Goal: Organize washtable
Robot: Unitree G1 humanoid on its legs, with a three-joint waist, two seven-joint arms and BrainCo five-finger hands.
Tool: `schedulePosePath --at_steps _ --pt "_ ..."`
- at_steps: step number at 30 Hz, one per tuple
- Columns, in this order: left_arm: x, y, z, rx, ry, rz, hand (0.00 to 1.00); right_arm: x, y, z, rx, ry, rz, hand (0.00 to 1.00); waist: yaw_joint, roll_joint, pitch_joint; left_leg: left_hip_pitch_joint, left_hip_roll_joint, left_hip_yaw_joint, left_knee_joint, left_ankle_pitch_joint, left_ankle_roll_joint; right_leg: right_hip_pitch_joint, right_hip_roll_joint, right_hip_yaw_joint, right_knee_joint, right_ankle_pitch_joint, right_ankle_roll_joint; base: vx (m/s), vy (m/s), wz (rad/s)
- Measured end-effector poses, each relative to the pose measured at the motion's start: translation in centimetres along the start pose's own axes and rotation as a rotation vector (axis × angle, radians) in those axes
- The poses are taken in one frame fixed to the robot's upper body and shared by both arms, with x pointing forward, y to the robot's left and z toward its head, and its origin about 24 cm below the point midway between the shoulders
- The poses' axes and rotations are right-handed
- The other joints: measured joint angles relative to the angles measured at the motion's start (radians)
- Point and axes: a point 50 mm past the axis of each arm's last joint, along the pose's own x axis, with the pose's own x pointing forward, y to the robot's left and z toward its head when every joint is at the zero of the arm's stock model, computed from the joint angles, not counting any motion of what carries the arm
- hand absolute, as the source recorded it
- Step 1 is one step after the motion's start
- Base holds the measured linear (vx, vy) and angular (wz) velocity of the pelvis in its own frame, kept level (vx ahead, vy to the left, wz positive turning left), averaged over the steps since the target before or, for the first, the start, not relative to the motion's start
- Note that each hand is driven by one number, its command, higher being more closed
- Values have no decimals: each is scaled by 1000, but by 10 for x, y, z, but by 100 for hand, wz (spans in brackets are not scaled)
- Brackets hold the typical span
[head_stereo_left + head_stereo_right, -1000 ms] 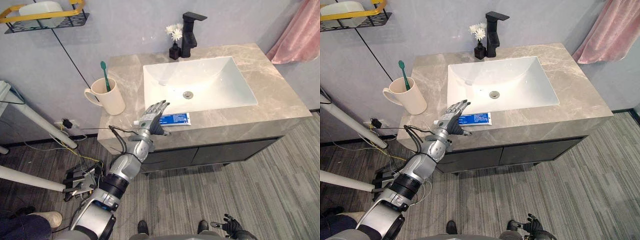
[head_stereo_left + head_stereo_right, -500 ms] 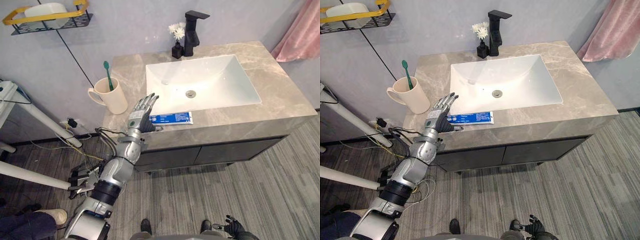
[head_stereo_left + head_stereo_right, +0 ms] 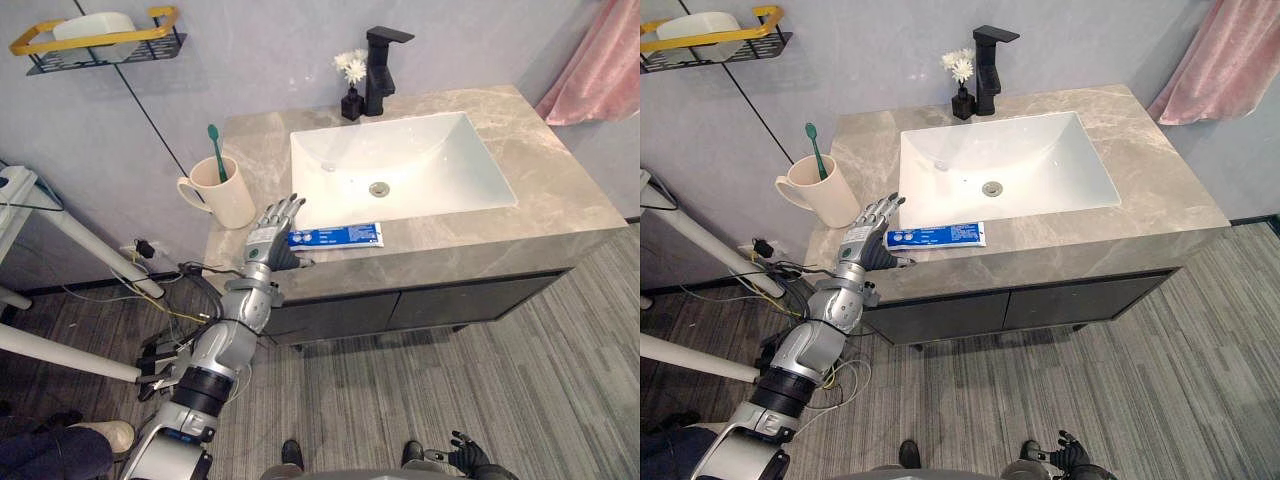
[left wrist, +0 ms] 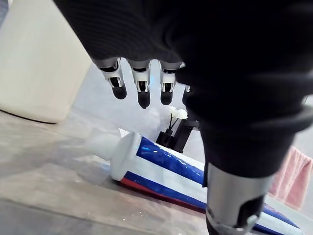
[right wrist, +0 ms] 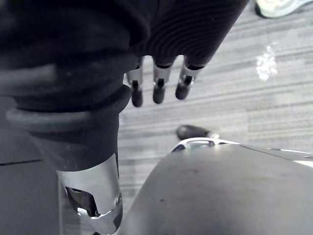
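the blue-and-white toothpaste tube (image 3: 338,236) lies flat on the grey marble countertop (image 3: 560,190), between the white rectangular sink (image 3: 430,150) and the front edge. the left hand (image 3: 268,240) hovers at its white cap end, fingers straight, holding nothing. the right hand (image 5: 157,88) hangs low over the grey striped floor (image 3: 500,380), fingers relaxed.

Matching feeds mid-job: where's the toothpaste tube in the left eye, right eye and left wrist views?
Left eye view: toothpaste tube lies flat on the counter's front strip before the sink, cap end beside the left robot hand.
Right eye view: same strip, tube left of centre.
Left wrist view: tube past the fingertips, white cap end nearest.
Shared landmark: the cream mug.
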Motion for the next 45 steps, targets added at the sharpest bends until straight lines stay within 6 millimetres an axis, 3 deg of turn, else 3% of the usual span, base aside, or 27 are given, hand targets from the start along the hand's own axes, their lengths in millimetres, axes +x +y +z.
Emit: schedulePosePath --at_steps 6,7,21,39,45 --pt "0 -1 0 1 3 -21 0 0 0 -1 2 1 0 0 -5 0 0 -1 0 3 -4 0 0 -1 0 3 0 1 1 6 -1 -3" --pt "0 -1 -1 1 4 -22 100 0 0 0 2 -1 -1 0 -4 0 0 -2 0 3 -4 0 0 -2 0 3 0 1 1 0 0 0" --pt "0 -4 0 3 -6 -42 100 0 1 13 -10 -66 -3 0 3 -1 2 -35 -2 23 4 0 0 -46 0 30 -24 36 6 -34 -4 -6" --pt "1 1 3 50 -49 21 100 -1 10 29 -9 -149 -11 0 12 -26 23 -60 -4 23 4 4 0 -68 0 36 -41 54 11 -11 -3 -1" --pt "2 10 6 45 -50 84 100 -2 10 40 56 -201 -19 0 -1 -26 23 -59 -5 26 3 7 5 -65 1 42 -40 56 12 19 -4 -3"
